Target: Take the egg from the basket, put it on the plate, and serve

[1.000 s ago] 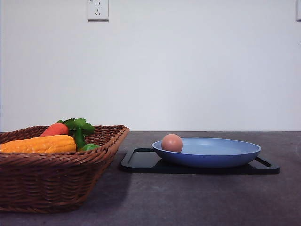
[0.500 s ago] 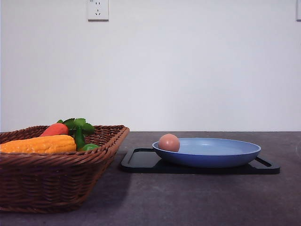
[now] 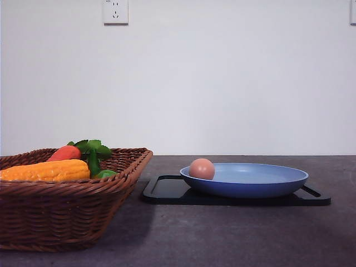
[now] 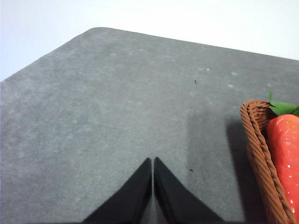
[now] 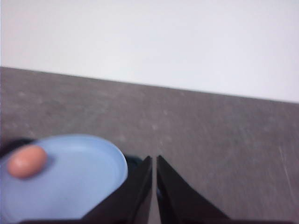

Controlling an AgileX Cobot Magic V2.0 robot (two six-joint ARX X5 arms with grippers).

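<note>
The pinkish-brown egg (image 3: 201, 168) lies in the light-blue plate (image 3: 261, 186), near its left rim, and the plate rests on a flat black tray (image 3: 167, 190). At the left stands the brown wicker basket (image 3: 61, 214). In the right wrist view the egg (image 5: 27, 161) and plate (image 5: 84, 182) appear blurred, with my right gripper (image 5: 154, 161) shut and empty beside the plate's edge. My left gripper (image 4: 153, 162) is shut and empty over bare grey table, beside the basket's rim (image 4: 259, 154).
The basket holds an orange corn cob (image 3: 47, 170), a red-orange carrot (image 3: 65, 152) with green leaves and a green item. A white wall with a socket (image 3: 115, 11) stands behind the dark grey table (image 3: 222, 233).
The egg has shifted slightly back and forth inside the plate near its left rim. Nothing else has moved in the front view.
</note>
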